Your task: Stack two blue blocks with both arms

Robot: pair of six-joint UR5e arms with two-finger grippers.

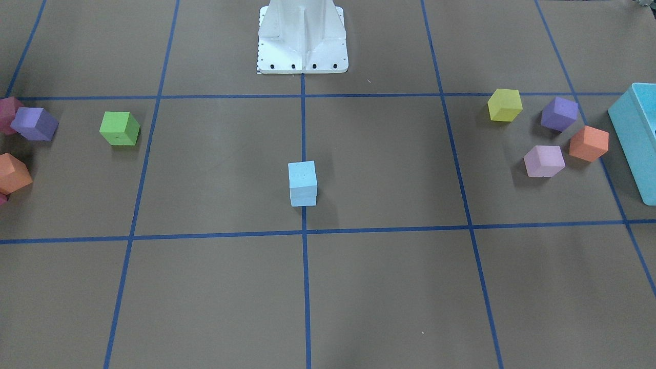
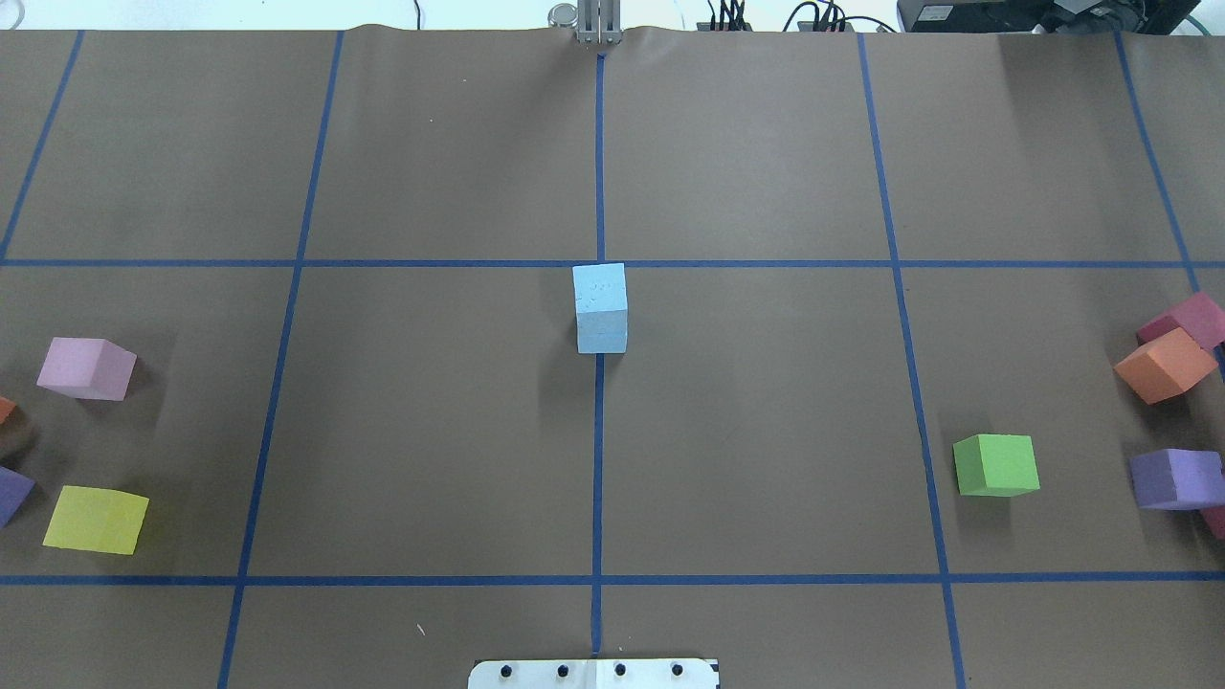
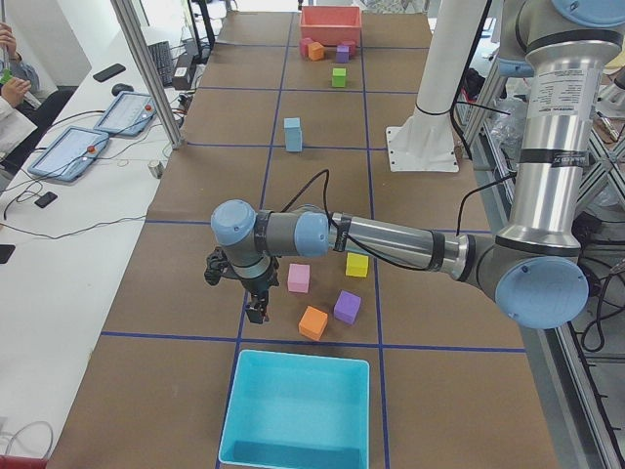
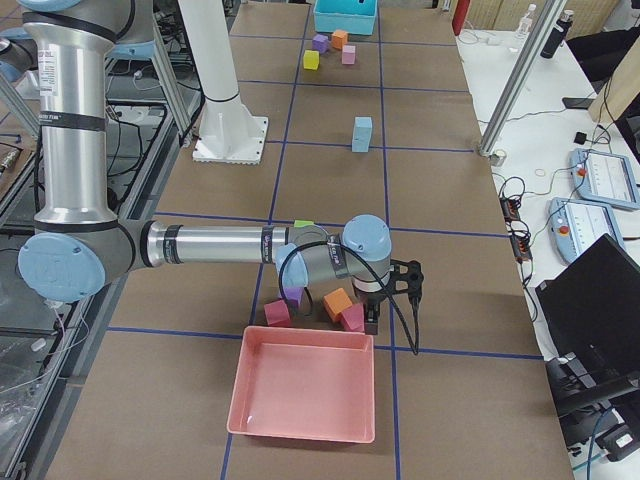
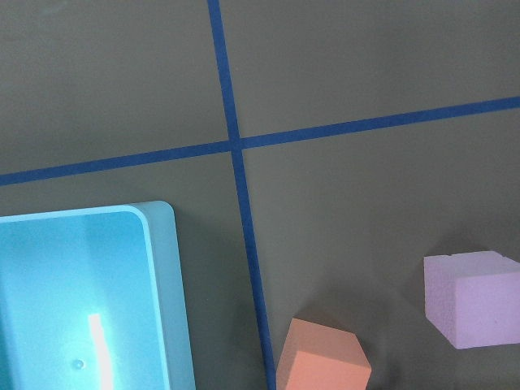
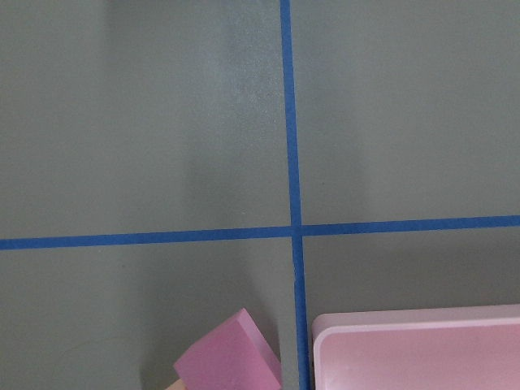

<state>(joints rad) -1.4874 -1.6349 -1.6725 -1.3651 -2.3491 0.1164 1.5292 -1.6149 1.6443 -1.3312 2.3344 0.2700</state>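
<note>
The two pale blue blocks (image 1: 302, 183) stand one on top of the other, squarely aligned, on the centre tape line in the middle of the table. The stack also shows in the overhead view (image 2: 601, 308) and small in both side views (image 3: 293, 134) (image 4: 362, 133). No gripper touches it. My left gripper (image 3: 256, 311) hangs over the table end near the turquoise bin (image 3: 293, 410), far from the stack. My right gripper (image 4: 372, 320) hangs at the opposite end by the pink bin (image 4: 305, 395). Both grippers show only in the side views, so I cannot tell whether they are open or shut.
Yellow (image 1: 505, 105), purple (image 1: 558, 114), orange (image 1: 588, 143) and pink (image 1: 544, 161) cubes lie near the turquoise bin (image 1: 635, 133). A green cube (image 1: 119, 128), a purple cube (image 1: 35, 123) and an orange cube (image 1: 13, 173) lie at the other end. The white pedestal (image 1: 302, 36) stands at the back centre.
</note>
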